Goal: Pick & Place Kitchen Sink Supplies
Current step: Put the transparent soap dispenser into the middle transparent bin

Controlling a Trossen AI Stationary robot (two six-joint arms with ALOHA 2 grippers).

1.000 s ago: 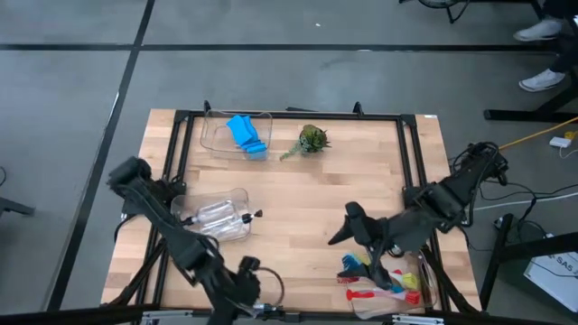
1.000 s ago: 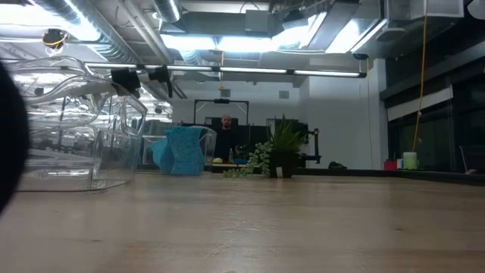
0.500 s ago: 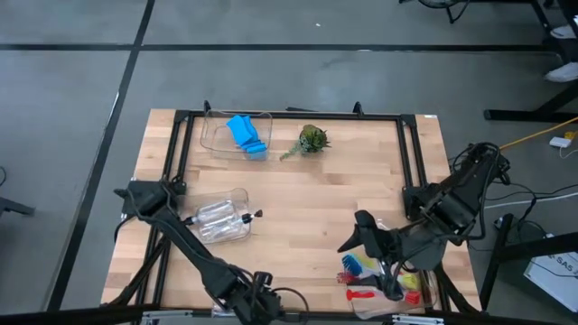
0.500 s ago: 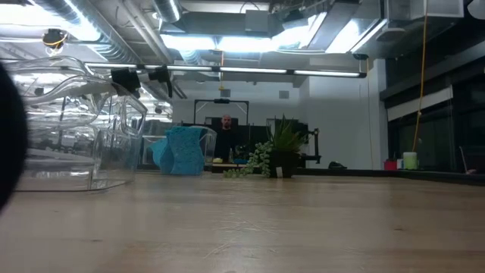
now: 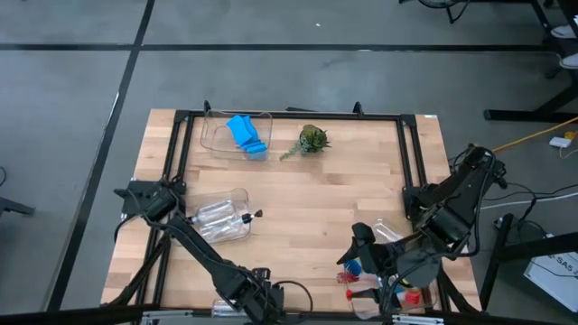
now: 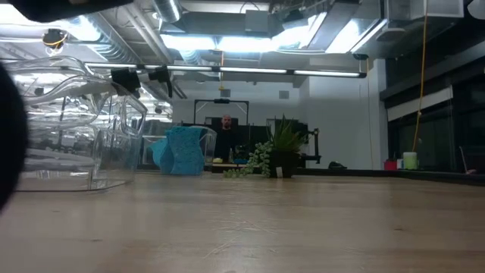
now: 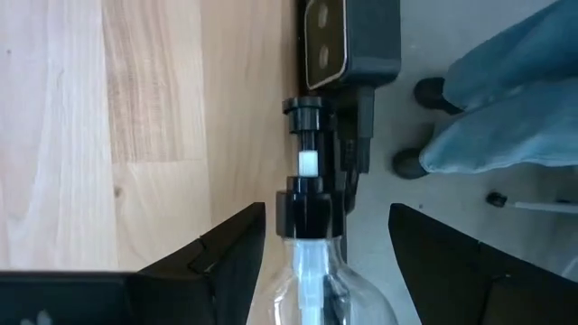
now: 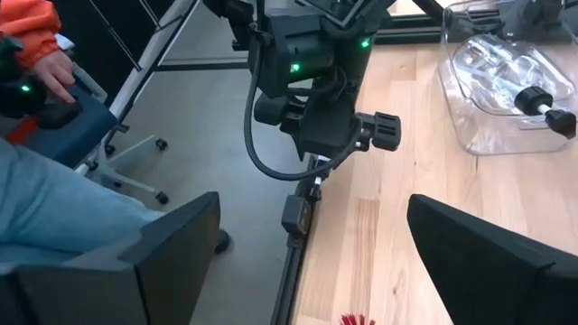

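My left gripper point(image 5: 257, 302) hangs over the table's near edge, part open above a clear bottle point(image 7: 316, 271) with a black pump top point(image 7: 312, 113). The left wrist view shows that gripper point(image 8: 321, 99) with the pump top point(image 8: 386, 131) below it. My right gripper point(image 5: 359, 244) stands open above the near-right bin point(image 5: 424, 271), which holds red, blue and yellow-green brushes point(image 5: 375, 280). More clear bottles point(image 5: 217, 217) lie on their sides in a clear bin point(image 5: 237, 194) at mid left. A blue sponge point(image 5: 246, 134) lies in the far bin point(image 5: 212, 140). My left gripper has its two fingers point(image 7: 230, 257) apart above the bottle, not yet touching it. The neck and pump top lie below the fingertips. The fingers slant down toward the near edge, and the bottle lies on the table.
A small potted plant point(image 5: 312, 140) stands at the far middle. A dark box point(image 7: 348, 41) sits on the near edge by the bottle. A person in jeans point(image 8: 63, 217) stands just beyond that edge, hand point(image 8: 54, 72) on a device. The table's middle point(image 5: 316, 199) is bare wood.
My left gripper has sunk and gone toward the table's near edge, rolling as it went, with nothing in it. My right gripper, still open, has drifted toward the near edge over the brush bin.
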